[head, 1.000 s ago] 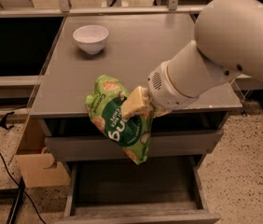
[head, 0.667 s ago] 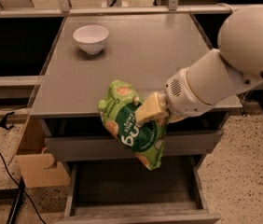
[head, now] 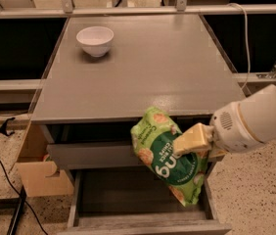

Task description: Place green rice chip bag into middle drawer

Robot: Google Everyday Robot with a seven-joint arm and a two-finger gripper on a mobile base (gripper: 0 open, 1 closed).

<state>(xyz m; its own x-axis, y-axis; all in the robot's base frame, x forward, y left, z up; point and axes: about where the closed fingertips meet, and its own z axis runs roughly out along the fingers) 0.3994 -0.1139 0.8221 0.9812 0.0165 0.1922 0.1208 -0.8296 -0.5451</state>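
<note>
The green rice chip bag (head: 165, 155) hangs crumpled in the air just in front of the cabinet's front edge, at the right side. My gripper (head: 189, 143) is shut on its upper right part, with one tan finger (head: 193, 139) across the bag. The white arm reaches in from the right. The middle drawer (head: 123, 192) is pulled open below, its flat grey floor showing; the bag's lower end hangs over its right half. I cannot tell whether the bag touches the drawer.
A white bowl (head: 95, 40) stands at the back left of the grey cabinet top (head: 143, 67). A cardboard box (head: 35, 165) sits on the floor left of the cabinet, with black cables (head: 1, 160) beside it. A rail runs behind.
The arm has drawn back to the right and lower, carrying the bag rightward and down, from over the cabinet's front edge to over the open drawer's right half.
</note>
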